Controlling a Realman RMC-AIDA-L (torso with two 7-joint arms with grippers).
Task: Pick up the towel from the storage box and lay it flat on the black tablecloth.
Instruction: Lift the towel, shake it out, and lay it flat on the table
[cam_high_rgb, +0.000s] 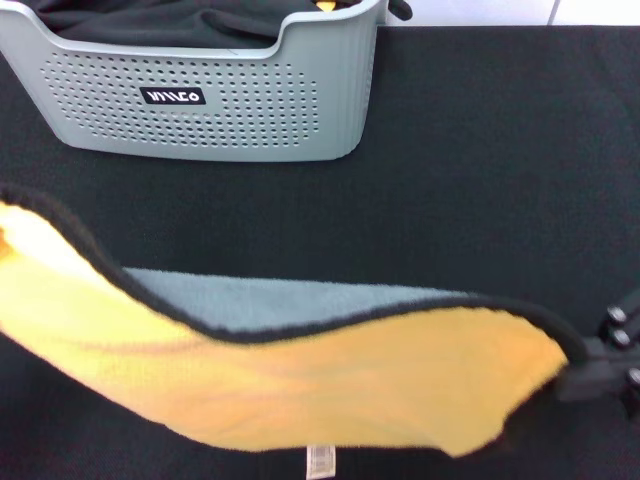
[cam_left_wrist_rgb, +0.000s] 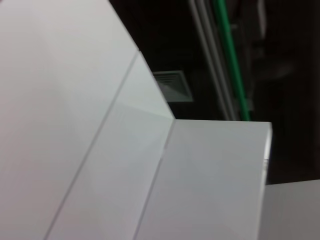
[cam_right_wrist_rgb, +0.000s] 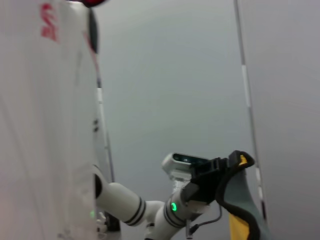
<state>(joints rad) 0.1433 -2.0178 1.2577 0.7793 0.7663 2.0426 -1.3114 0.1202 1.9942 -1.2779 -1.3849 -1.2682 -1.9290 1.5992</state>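
The towel (cam_high_rgb: 300, 385), yellow-orange with black edging and a grey reverse side, hangs stretched across the front of the head view above the black tablecloth (cam_high_rgb: 480, 180). Its white care label (cam_high_rgb: 320, 460) hangs at the lower edge. My right gripper (cam_high_rgb: 585, 368) is shut on the towel's right corner. My left gripper is outside the head view; it shows in the right wrist view (cam_right_wrist_rgb: 220, 182), shut on the towel's other corner (cam_right_wrist_rgb: 239, 210). The light grey storage box (cam_high_rgb: 210, 100) stands at the back left.
A rumpled black cloth (cam_high_rgb: 170, 20) lies in the storage box. The tablecloth's far edge runs along the back right. The left wrist view shows only white panels and a dark background.
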